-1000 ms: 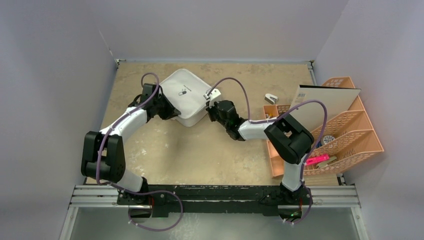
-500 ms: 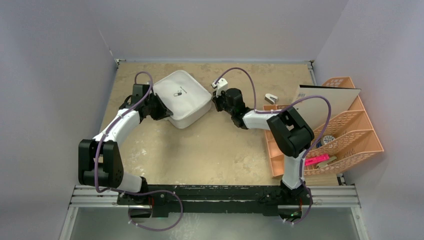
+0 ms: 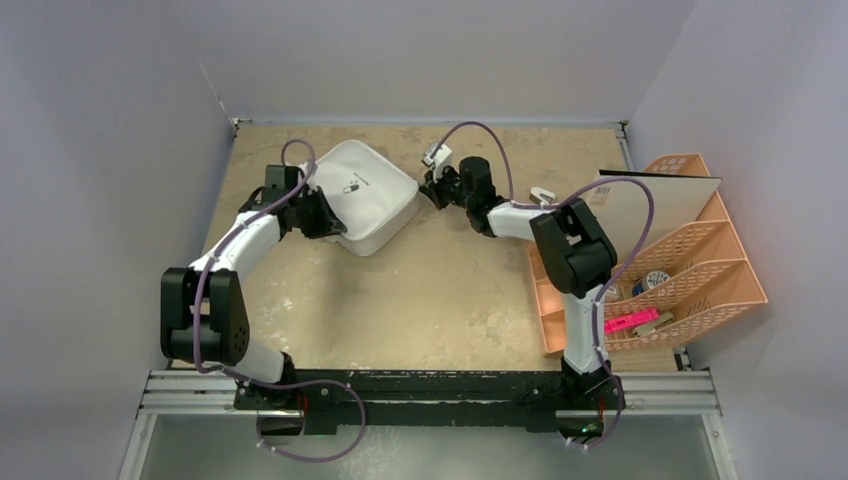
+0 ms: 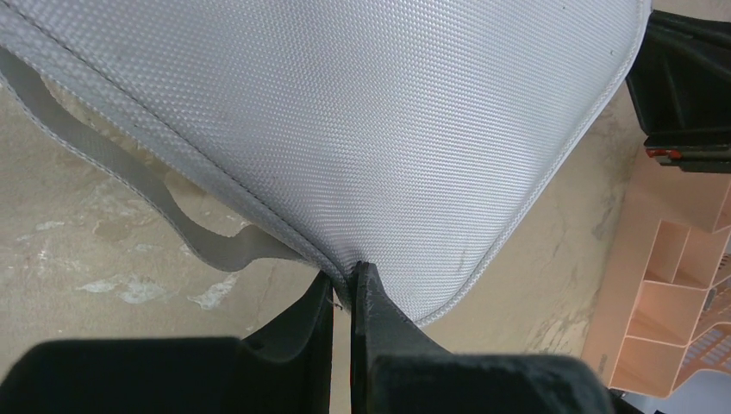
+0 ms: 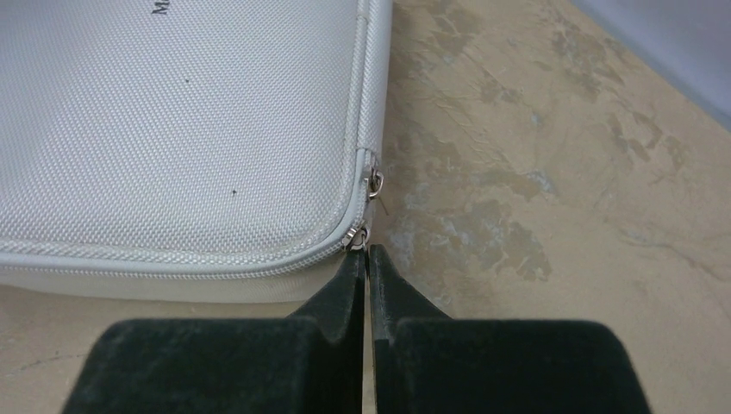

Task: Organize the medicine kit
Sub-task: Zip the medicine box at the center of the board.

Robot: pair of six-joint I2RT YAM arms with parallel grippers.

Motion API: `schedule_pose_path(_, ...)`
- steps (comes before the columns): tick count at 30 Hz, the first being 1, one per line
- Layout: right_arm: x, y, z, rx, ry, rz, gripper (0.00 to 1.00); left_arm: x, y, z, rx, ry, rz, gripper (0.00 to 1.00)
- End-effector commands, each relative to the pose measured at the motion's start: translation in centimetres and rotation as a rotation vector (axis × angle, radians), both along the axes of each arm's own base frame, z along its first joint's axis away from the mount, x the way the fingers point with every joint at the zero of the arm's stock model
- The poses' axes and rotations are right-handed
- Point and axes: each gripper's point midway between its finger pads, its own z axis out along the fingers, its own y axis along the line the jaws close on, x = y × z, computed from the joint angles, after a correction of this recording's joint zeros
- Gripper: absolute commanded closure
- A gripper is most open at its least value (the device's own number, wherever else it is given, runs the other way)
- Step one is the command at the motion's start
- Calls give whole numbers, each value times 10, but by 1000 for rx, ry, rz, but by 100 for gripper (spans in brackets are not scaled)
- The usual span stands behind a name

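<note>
**Top external view.** The medicine kit [image 3: 365,195] lay closed on the table [image 3: 420,300], at the far left of centre. Compared with one second earlier, it had shifted slightly toward the left and turned a little. The left gripper [image 3: 325,218] had moved left with the kit and sat at its near-left edge. The right gripper [image 3: 437,190] had left the kit's near-right side and swung farther back, stopping just beside the right corner. The orange organizer [image 3: 690,270] at the right had not moved.

**Left wrist view.** The left gripper was clenched on the piped rim of the kit, with fabric pinched between its fingertips. A grey strap [image 4: 129,168] trailed from the case onto the table.

**Right wrist view.** The right gripper's jaws were fully closed, tip against tip, directly below the two zipper sliders [image 5: 356,238] at the corner. Whether a pull tab was pinched between them could not be determined. The zipper ran closed around that corner.

**Assessment.** The reposition probably anchored the case on the left and lined the right gripper up with the sliders. Unzipping had not yet begun.
</note>
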Motion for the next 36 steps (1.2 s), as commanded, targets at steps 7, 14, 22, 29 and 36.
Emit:
schedule_pose_path(7,20,-52,39,-61,-185,24,100,-9,47,-1,265,11,-70,100)
schedule_pose_path(14,-34,-30,21,-50,-137,186,100,4,58,24,293,27,23,67)
schedule_pose_path(22,-89,13,20,-79,-140,341,100,22,16,69,181,-93,-8,58)
schedule_pose_path(29,-104,24,21,-81,-137,366,100,15,-38,53,87,-80,-114,65)
schedule_pose_path(36,-68,9,26,-109,-170,216,100,-15,1,-21,293,123,-77,81)
